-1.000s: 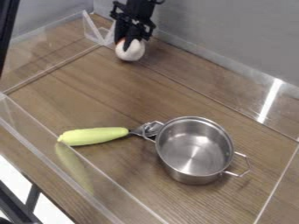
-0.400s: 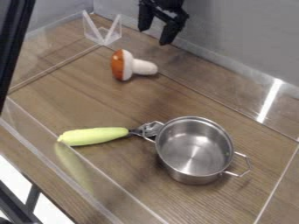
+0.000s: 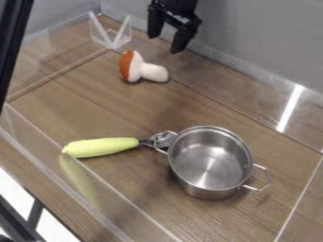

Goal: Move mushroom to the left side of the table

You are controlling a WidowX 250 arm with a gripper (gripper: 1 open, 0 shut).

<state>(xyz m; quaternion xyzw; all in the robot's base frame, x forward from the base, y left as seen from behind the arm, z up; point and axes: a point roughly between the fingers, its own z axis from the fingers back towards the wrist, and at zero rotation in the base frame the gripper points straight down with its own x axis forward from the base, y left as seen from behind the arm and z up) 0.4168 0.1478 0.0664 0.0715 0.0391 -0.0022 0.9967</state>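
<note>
The mushroom (image 3: pixel 142 68) lies on its side on the brown wood-grain table (image 3: pixel 101 104), near the far left corner. Its orange-brown cap points left and its cream stem points right. My gripper (image 3: pixel 173 38) hangs just above and to the right of it, with black fingers spread open and nothing between them. It does not touch the mushroom.
A steel pot (image 3: pixel 210 162) with side handles stands at the front right. A yellow-green handled spoon (image 3: pixel 104 147) lies left of the pot, its metal end against the pot. Low clear acrylic walls (image 3: pixel 57 38) edge the table.
My gripper was shut on the mushroom at the far corner. It has opened, let the mushroom fall on its side, and moved up and to the right.
</note>
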